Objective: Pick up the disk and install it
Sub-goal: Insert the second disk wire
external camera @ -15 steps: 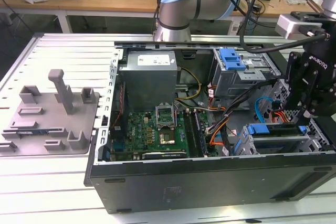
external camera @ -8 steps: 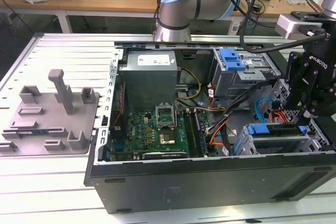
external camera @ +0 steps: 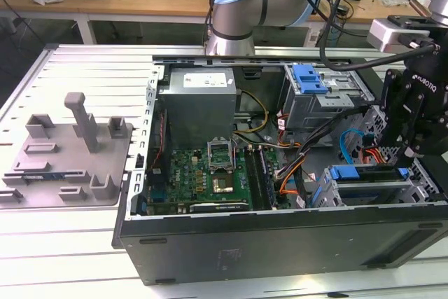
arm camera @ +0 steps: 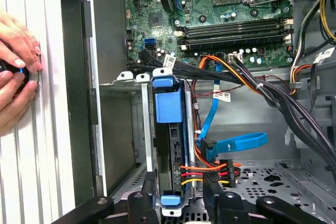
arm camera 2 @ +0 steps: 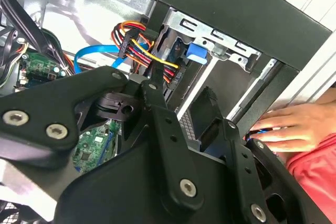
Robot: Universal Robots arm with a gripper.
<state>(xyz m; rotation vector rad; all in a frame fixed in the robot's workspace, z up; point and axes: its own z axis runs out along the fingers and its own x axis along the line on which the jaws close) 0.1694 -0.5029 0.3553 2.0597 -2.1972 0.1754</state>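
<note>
Fingers (arm camera: 220, 203) of the black gripper (arm camera: 181, 205) stand apart, holding nothing, beside the blue-framed silver disk (arm camera: 168, 129) seated in its metal bay (arm camera: 123, 129).

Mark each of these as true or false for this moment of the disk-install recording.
1. The disk in its blue carrier stands in the case's drive bay. True: the disk is in the bay.
2. The gripper hangs over the grey fixture outside the case. False: the gripper is at the drive bay, open, its fingers either side of the disk's end.
3. A person's hand lies outside the case. True: the hand is on the ribbed table beside the case wall.
4. The case's side panel is closed. False: the case is open, with the motherboard exposed.
</note>
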